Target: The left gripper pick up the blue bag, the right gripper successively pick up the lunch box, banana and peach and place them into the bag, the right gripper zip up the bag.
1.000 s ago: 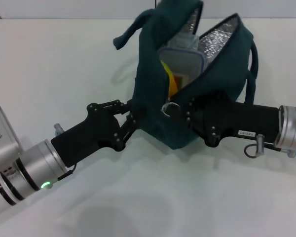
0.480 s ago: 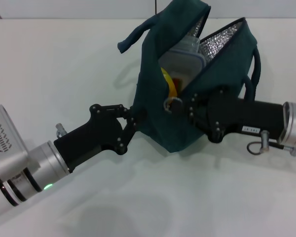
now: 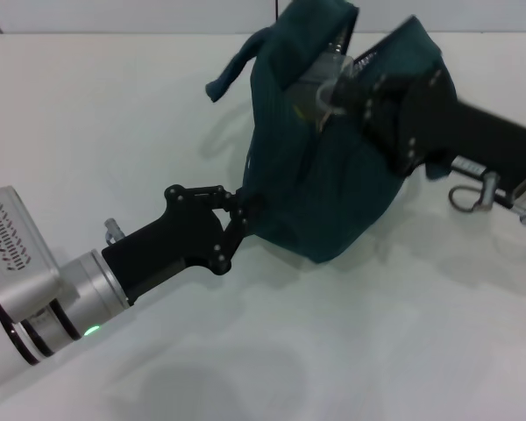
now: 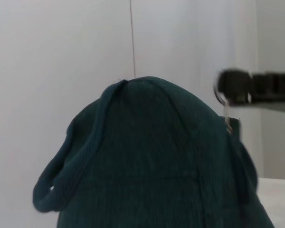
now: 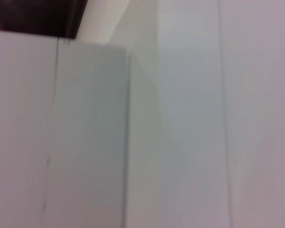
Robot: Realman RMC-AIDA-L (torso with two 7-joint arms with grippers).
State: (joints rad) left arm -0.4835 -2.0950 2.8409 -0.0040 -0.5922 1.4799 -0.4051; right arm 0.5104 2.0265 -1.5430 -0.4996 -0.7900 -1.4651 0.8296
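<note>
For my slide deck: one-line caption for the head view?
Left pincer grips the blue bag while the right pincer pulls its zip.

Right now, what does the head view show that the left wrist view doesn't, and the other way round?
Only the head view shows the left gripper pinching the lower edge of the blue bag, the white table, and the lunch box peeking from the nearly closed opening. Only the left wrist view shows the bag's rounded end close up against a plain wall, with one handle loop hanging at its side. Both show the bag and the right gripper at its top by the zipper.
</note>
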